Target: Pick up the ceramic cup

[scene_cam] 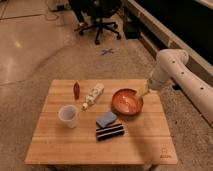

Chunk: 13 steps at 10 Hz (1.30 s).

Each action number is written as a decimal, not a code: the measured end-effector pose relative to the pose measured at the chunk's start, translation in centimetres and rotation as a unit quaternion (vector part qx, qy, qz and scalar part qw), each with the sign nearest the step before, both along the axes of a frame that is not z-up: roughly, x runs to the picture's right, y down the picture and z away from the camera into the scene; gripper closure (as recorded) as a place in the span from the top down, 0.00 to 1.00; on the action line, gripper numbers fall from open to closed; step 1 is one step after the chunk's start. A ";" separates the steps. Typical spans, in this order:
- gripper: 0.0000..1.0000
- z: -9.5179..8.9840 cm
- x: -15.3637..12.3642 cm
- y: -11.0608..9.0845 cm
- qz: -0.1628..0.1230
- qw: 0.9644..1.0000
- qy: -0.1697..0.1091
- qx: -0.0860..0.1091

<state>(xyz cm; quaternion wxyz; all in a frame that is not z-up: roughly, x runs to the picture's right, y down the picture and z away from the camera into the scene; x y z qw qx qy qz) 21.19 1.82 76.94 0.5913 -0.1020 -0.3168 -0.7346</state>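
The ceramic cup is small, pale and tapered. It stands upright on the left part of the wooden table. My gripper hangs at the end of the white arm over the table's right side. It is just beyond the far right rim of the orange-red bowl and far to the right of the cup. Nothing shows in it.
A white bottle lies on its side behind the cup, next to a small red-brown object. A blue sponge and a black striped packet lie mid-table. An office chair stands on the floor behind.
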 end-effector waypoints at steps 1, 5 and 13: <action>0.80 -1.0 -1.7 -1.0 -0.002 1.000 -0.014 0.010; 0.80 -3.7 -11.2 -2.5 -0.058 0.995 -0.063 0.042; 0.80 -6.9 -29.8 2.0 -0.198 0.966 -0.142 0.089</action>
